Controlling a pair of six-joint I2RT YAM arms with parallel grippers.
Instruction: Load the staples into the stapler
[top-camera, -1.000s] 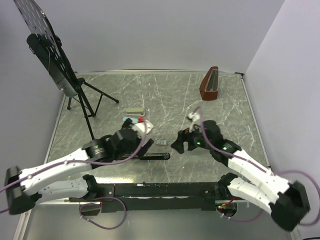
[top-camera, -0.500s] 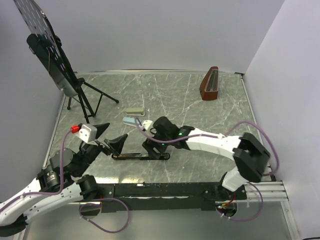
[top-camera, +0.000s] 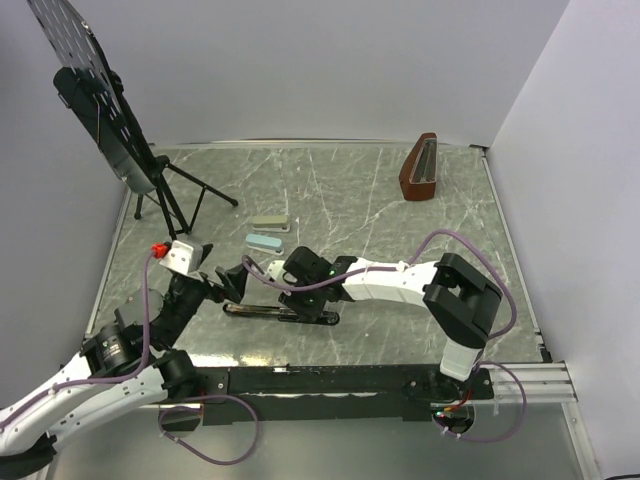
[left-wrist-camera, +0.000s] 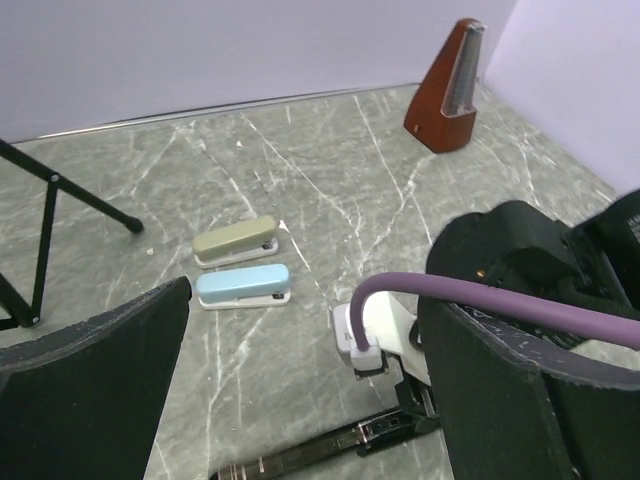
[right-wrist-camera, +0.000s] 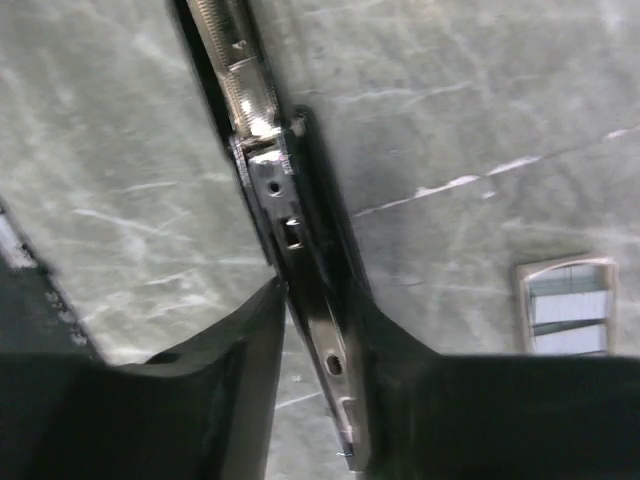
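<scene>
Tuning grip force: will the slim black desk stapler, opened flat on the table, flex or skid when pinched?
The slim black desk stapler is probably stiff, given its silvery metal rail, but the open hinge may let its halves swing. Long and low on the smooth marble-look table, it likely pivots or slides rather than tips.

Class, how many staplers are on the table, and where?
3. Grey-green stapler left of centre; light-blue stapler just below it in the top view; black stapler, opened flat, lower again, in the right gripper. None seems hidden.
</scene>
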